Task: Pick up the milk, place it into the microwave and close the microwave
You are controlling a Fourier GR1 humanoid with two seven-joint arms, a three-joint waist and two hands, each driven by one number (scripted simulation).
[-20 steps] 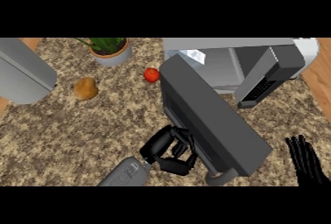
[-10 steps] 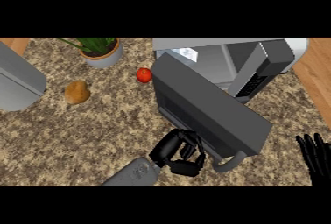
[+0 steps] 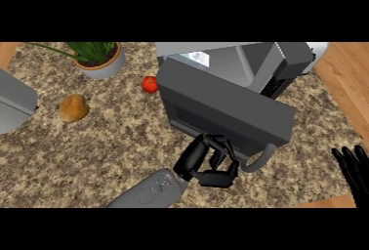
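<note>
The microwave door [image 3: 223,114] is pressed by the left robot hand [image 3: 209,161], fingers curled empty; contact could be lost if the handle [image 3: 261,158] is missed.

Speckled brown counter [image 3: 101,146] – dark grey microwave door [image 3: 223,110], red tomato [image 3: 149,84]

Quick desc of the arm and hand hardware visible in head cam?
Left forearm: smooth rounded grey shell with faint round markings near the wrist. Left hand: glossy black, chunky segmented fingers and thumb. Right hand: black, only slender fingers show at the right edge. No cables or sleeves visible.
</note>
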